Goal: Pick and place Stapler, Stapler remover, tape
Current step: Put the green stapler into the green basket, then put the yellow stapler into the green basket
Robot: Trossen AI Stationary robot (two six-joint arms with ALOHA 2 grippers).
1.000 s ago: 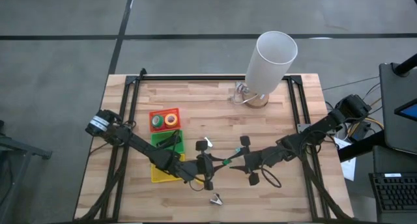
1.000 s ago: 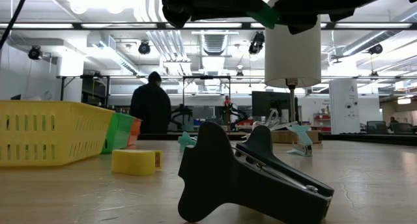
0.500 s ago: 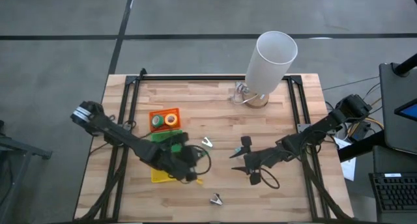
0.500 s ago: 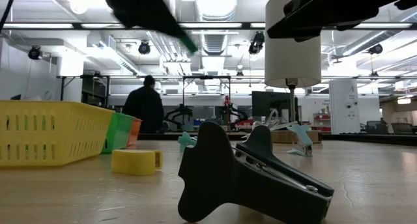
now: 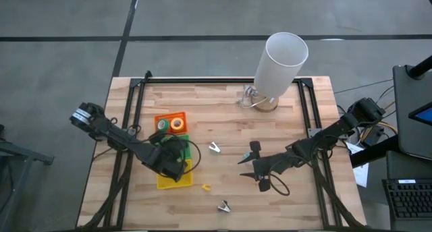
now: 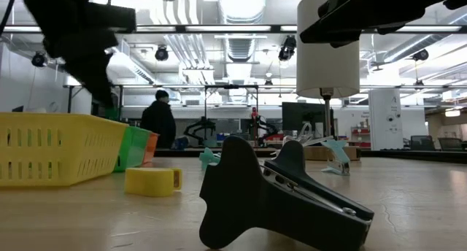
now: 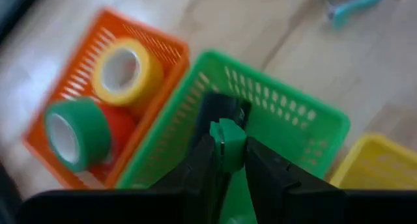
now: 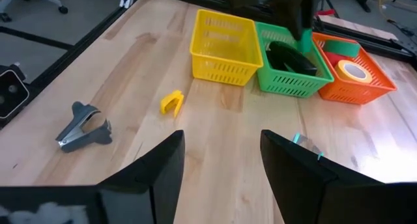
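Note:
My left gripper [image 7: 225, 160] is shut on a small green piece [image 7: 227, 140] and hangs over the green tray [image 5: 164, 143], where the black stapler [image 8: 293, 58] lies. In the right wrist view it shows above that tray [image 8: 301, 25]. Yellow [image 7: 127, 69], green [image 7: 70, 129] and red tape rolls rest in the orange tray [image 5: 162, 117]. My right gripper [image 8: 221, 160] is open above the table's middle [image 5: 257, 166] and touches nothing. A dark staple remover [image 8: 83, 126] lies near the near edge [image 5: 223, 206]. My left gripper pinches the small green piece between its two fingers [image 7: 202, 160], which come from above and point down. The piece's upper end [image 7: 226, 129] sticks out past the fingertips. It is lifted clear, above the green tray and the stapler.
A yellow tray [image 5: 164, 181] adjoins the green one on the near side. A small yellow piece [image 5: 206, 187] and a teal-and-silver staple remover [image 5: 214, 148] lie on the wood. A tall white cylinder [image 5: 282, 62] stands at the far edge. A person [image 6: 159, 120] stands beyond the table.
My left gripper has moved from the table's middle, close to my right gripper, toward the left edge. It carried the green piece along and now hangs over the green tray. My right arm kept still.

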